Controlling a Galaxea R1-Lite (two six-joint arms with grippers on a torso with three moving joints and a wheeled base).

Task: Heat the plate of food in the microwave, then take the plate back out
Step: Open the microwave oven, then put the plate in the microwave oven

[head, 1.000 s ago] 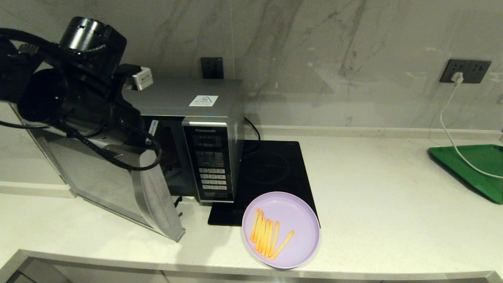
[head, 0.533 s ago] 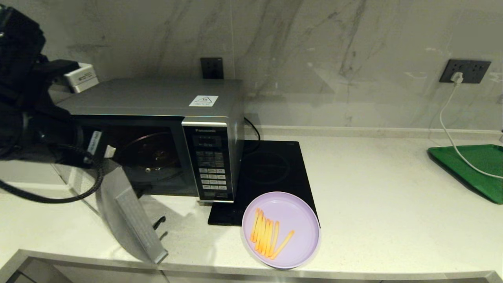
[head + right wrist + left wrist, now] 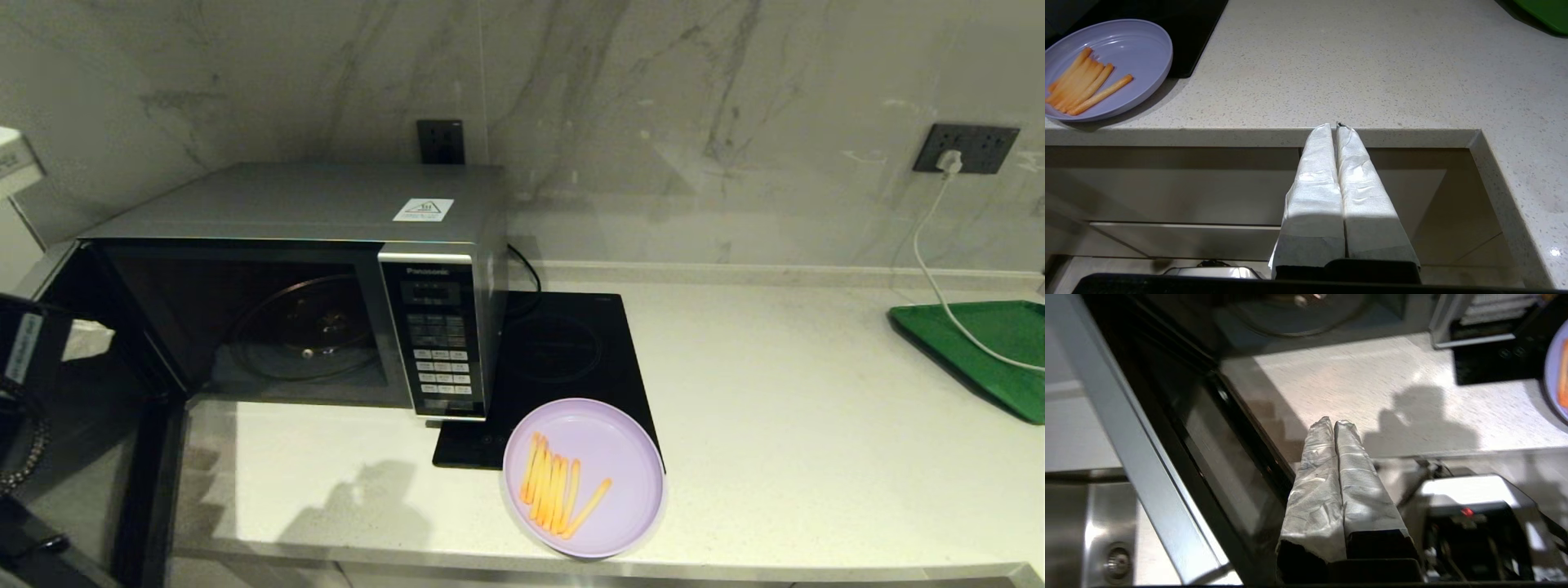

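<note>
The microwave (image 3: 326, 204) stands at the back left with its door (image 3: 98, 457) swung wide open to the left. Its dark cavity and glass turntable (image 3: 306, 327) are exposed and hold nothing. The lilac plate (image 3: 624, 453) with a row of fries (image 3: 555, 490) sits at the counter's front edge, partly on the cooktop. My left gripper (image 3: 1334, 424) is shut and holds nothing; it hangs just off the open door's inner face (image 3: 1208, 449), at the counter's front. My right gripper (image 3: 1334, 126) is shut and empty, parked below the counter edge to the right of the plate (image 3: 1139, 49).
A flat black cooktop (image 3: 563, 351) lies right of the microwave. A green tray (image 3: 980, 343) sits at the far right with a white cable (image 3: 939, 269) running over it from a wall socket. A steel sink (image 3: 1086, 539) lies beyond the open door.
My left arm has swung left, almost out of the head view. The microwave door went from partly open to wide open. The plate has not moved.
</note>
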